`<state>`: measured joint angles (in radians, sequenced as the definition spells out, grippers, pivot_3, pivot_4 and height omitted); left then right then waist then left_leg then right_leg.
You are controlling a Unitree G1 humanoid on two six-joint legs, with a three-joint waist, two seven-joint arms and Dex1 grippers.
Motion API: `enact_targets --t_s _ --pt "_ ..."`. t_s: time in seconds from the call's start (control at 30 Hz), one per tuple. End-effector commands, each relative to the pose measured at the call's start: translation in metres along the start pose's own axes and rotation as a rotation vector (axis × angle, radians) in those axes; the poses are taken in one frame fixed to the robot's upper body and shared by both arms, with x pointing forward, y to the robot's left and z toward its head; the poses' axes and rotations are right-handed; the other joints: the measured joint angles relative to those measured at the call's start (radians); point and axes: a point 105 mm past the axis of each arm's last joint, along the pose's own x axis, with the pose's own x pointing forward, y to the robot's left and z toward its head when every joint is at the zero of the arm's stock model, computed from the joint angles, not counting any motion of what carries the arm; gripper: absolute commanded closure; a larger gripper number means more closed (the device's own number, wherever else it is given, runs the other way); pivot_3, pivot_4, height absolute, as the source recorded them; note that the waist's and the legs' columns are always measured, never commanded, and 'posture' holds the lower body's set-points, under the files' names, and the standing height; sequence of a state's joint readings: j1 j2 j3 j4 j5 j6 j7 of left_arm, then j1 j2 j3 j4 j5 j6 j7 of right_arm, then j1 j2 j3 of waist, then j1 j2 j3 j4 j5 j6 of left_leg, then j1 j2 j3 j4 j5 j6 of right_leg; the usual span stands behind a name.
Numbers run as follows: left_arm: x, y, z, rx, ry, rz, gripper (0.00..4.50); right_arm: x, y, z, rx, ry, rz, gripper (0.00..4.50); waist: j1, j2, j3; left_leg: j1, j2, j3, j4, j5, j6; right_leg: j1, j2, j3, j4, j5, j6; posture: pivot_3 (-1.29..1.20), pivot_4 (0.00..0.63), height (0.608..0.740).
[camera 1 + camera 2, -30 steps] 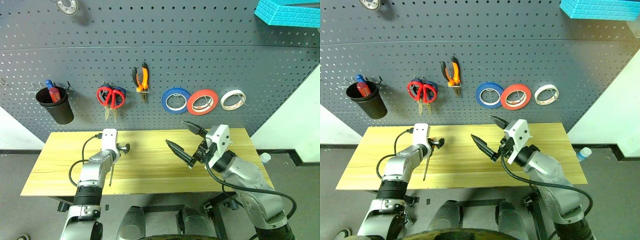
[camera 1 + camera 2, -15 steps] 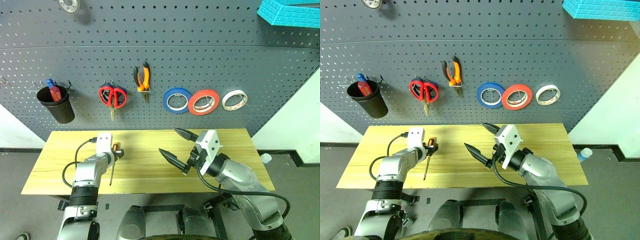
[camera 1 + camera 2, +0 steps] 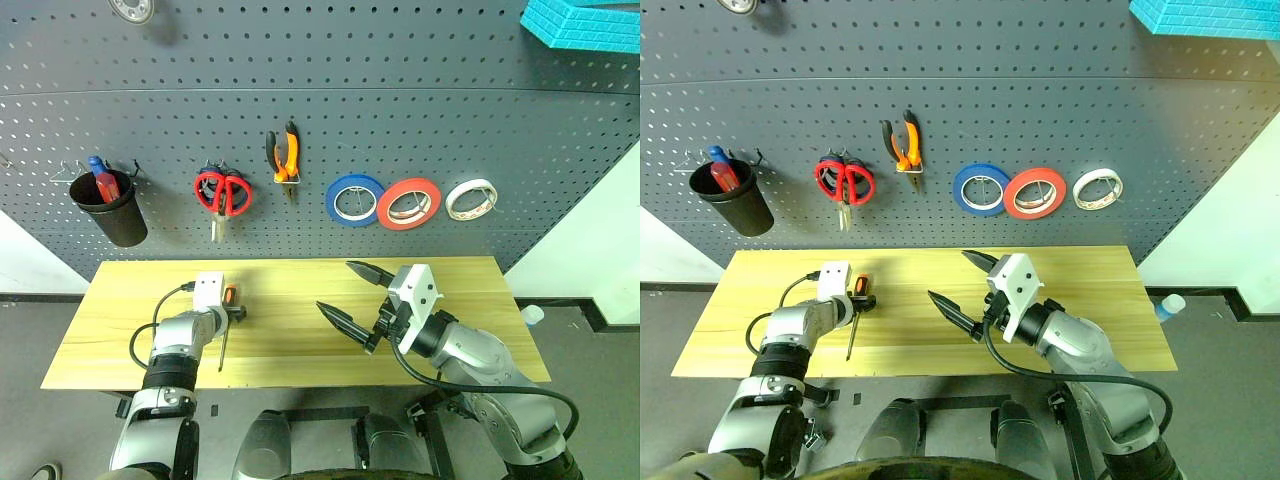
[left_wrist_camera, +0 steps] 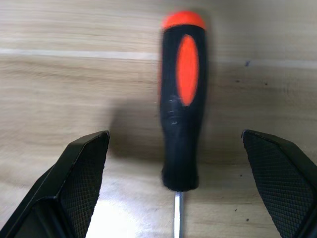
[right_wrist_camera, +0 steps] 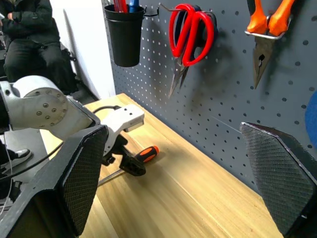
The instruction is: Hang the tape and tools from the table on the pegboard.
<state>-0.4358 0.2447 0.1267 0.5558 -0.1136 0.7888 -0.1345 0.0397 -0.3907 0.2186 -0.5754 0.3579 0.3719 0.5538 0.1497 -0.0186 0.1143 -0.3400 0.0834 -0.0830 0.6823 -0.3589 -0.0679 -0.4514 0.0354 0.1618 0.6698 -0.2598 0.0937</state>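
Note:
A screwdriver (image 4: 181, 99) with an orange-and-black handle lies on the light wood table (image 3: 300, 282). My left gripper (image 4: 176, 140) is open, tilted down over the screwdriver, with one finger on each side of the handle and neither touching it. My right gripper (image 3: 345, 293) hovers open and empty above the table's middle. On the pegboard (image 3: 400, 120) hang the red tape (image 3: 408, 203), the red-handled scissors (image 3: 223, 192) and the orange-and-black pliers (image 3: 284, 155).
A blue roll (image 3: 353, 199) and a white roll (image 3: 468, 199) hang on either side of the red tape. A black cup (image 3: 104, 207) holding pens hangs at the board's left. A teal block (image 3: 585, 25) sits at the upper right. A seated person (image 5: 25, 29) is beyond the table's left end.
My left gripper has come down and slightly left, and now straddles the screwdriver handle. The right gripper stays open and has moved slightly left and toward the table's front edge.

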Motion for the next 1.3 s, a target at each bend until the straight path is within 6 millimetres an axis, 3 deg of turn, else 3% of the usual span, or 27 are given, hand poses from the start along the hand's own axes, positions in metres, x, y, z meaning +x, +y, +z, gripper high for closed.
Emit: enact_targets --t_s 0.03,0.23,0.33,0.67,1.03,1.3 --pt "0.003 -0.001 0.006 0.032 -0.009 -0.003 0.02 -0.002 0.003 0.014 -0.030 -0.038 0.003 0.00 0.000 0.000 0.000 0.000 0.000 0.000 -0.001 0.000 0.000 0.000 0.000 0.000 -0.001 0.000 0.000 0.27 0.100 0.677" --pt "0.005 0.000 0.003 0.037 0.008 -0.004 0.02 -0.003 0.002 0.013 -0.031 -0.030 -0.012 0.00 -0.001 0.000 0.000 -0.001 0.000 0.000 -0.002 0.000 0.001 0.000 0.000 0.000 -0.004 0.000 0.000 0.27 0.098 0.677" --pt "0.004 0.001 -0.002 0.037 0.023 -0.005 0.58 -0.002 0.001 0.013 -0.032 -0.031 -0.015 0.00 -0.001 0.000 0.000 -0.001 0.000 0.000 -0.002 0.000 0.001 0.000 0.000 0.000 -0.004 0.000 0.000 0.27 0.097 0.677" --pt "-0.004 0.000 -0.014 0.014 0.044 -0.002 3.88 0.000 -0.002 0.012 -0.039 -0.030 -0.024 0.00 0.000 0.000 0.000 0.000 0.000 0.000 -0.002 0.000 0.001 0.001 0.000 0.000 -0.004 0.000 0.000 0.28 0.094 0.677" --pt "-0.013 -0.006 0.002 0.037 -0.030 -0.023 3.93 0.003 -0.007 0.011 -0.049 -0.025 -0.034 0.00 0.000 0.000 0.000 0.000 0.000 0.000 -0.002 0.000 0.001 0.001 0.000 0.000 -0.004 0.000 0.000 0.28 0.083 0.677" --pt "-0.060 -0.004 0.029 0.232 -0.230 -0.038 3.93 -0.001 -0.006 0.019 -0.037 -0.061 0.012 0.00 -0.002 0.000 0.000 -0.001 0.000 0.000 -0.002 0.000 0.001 0.001 0.000 0.000 -0.004 0.000 0.000 0.28 0.069 0.677"
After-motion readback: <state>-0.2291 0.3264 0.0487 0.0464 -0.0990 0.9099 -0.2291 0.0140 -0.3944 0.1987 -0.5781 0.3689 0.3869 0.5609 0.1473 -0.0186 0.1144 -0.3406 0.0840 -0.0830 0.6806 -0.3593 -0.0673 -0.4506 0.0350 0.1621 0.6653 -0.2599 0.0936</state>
